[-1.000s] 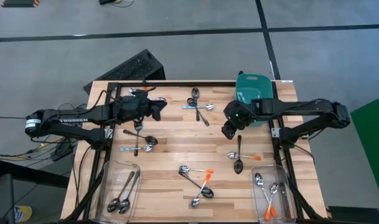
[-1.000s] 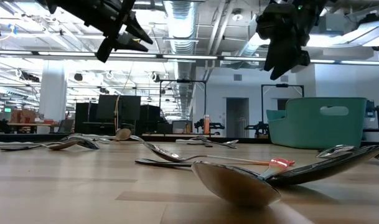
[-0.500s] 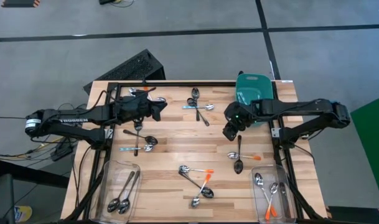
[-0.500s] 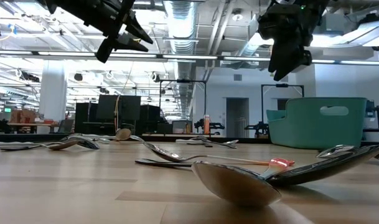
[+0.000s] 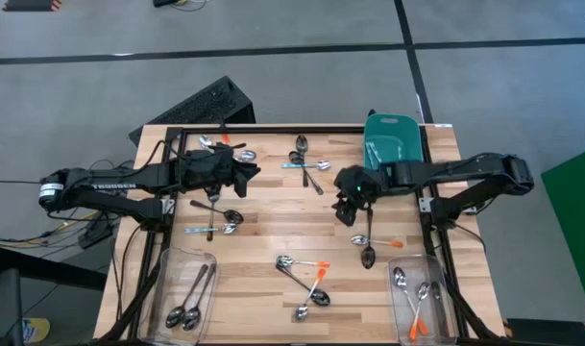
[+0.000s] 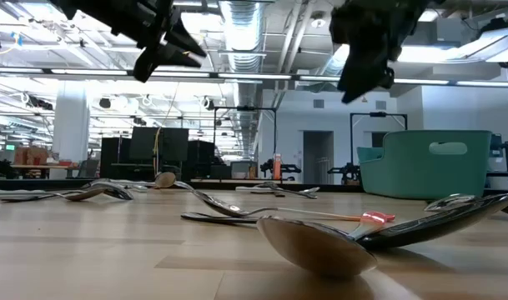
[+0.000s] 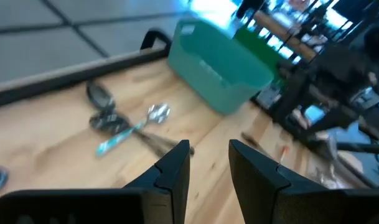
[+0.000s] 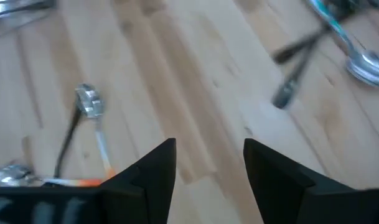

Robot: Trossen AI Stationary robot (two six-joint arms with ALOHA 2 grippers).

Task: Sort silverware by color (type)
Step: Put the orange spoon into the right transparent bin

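Small spoons lie scattered flat on the wooden table (image 5: 273, 207). One cluster with a light-blue handle (image 5: 306, 165) lies at the far middle. Another cluster (image 5: 215, 219) lies at the left. An orange-handled and a dark spoon lie crossed (image 5: 369, 245) at the right, and several more (image 5: 306, 281) lie near the front. My left gripper (image 5: 252, 171) hovers open and empty above the far left of the table. My right gripper (image 5: 347, 213) hovers open and empty right of centre, tilted downward, just far of the crossed pair (image 8: 83, 124).
A teal tub (image 5: 390, 144) stands at the far right. A clear bin (image 5: 186, 300) with dark spoons sits at the near left corner. Another clear bin (image 5: 417, 300) with orange-handled spoons sits at the near right. A black frame (image 5: 273, 129) borders the table's far edge.
My right gripper has swung from beside the teal tub toward the table's left and near edge, sinking slightly and rolling at the wrist. My left gripper has rolled a little in place. The spoons have kept still.
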